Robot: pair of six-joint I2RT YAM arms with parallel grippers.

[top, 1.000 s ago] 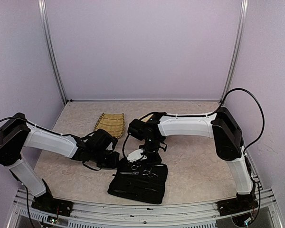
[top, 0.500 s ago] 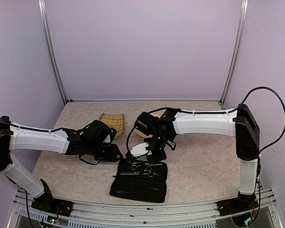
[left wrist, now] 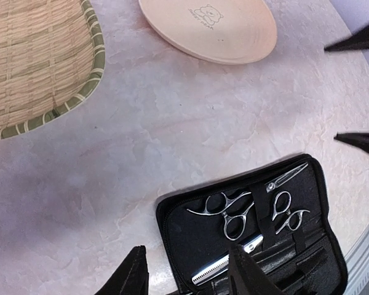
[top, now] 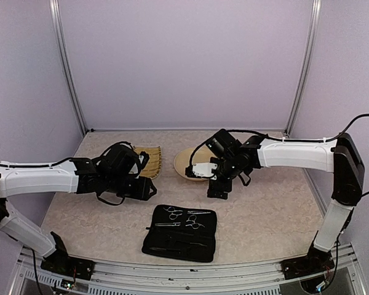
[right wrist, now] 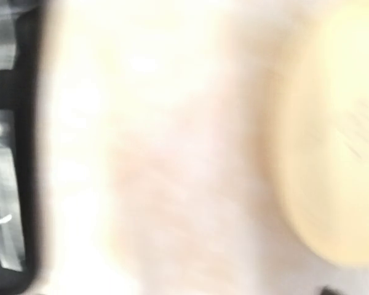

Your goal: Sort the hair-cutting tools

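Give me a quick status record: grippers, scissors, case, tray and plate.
left gripper: open, holding nothing
right gripper: open, holding nothing, near the wooden plate
scissors: two, inside the case
case: unzipped, lying flat
bamboo tray: nothing seen in it
wooden plate: bare, right of the tray
clips: not made out

Silver scissors (left wrist: 223, 212), black case (left wrist: 178, 236), tan woven green-rimmed tray (left wrist: 37, 55), peach plate (left wrist: 215, 37), marbled beige table (left wrist: 141, 141)

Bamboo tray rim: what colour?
Olive green rim on the tan woven tray; left wrist view shows it best.
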